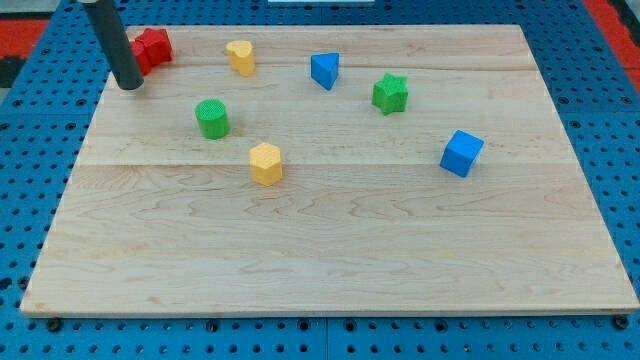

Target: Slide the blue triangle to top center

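The blue triangle (324, 70) lies near the view's top, about at the middle of the wooden board (330, 250). My tip (130, 86) rests on the board at the view's top left, far to the left of the blue triangle and just left of and below a red block (151, 48). The rod rises from the tip up out of the view's top edge.
A yellow block (240, 57) sits between the red block and the blue triangle. A green cylinder (212, 118) and a yellow hexagonal block (266, 163) lie lower left of the triangle. A green star (390, 93) and a blue cube (461, 153) lie to its right.
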You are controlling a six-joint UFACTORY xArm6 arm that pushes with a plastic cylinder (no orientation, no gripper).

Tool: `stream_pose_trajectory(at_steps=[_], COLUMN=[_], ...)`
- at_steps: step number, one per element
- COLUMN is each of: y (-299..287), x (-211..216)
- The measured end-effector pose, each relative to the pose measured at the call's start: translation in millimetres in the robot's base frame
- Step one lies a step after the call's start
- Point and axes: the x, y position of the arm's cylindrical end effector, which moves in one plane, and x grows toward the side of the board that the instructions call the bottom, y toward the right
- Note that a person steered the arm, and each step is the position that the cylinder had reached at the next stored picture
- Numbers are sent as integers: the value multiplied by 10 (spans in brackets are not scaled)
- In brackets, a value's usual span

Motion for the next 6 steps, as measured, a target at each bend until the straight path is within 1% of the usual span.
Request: stream_pose_trajectory(at_steps=[1,2,4,5,6], y=[27,482,2169,2668,2933], x=[33,63,17,-232,-330])
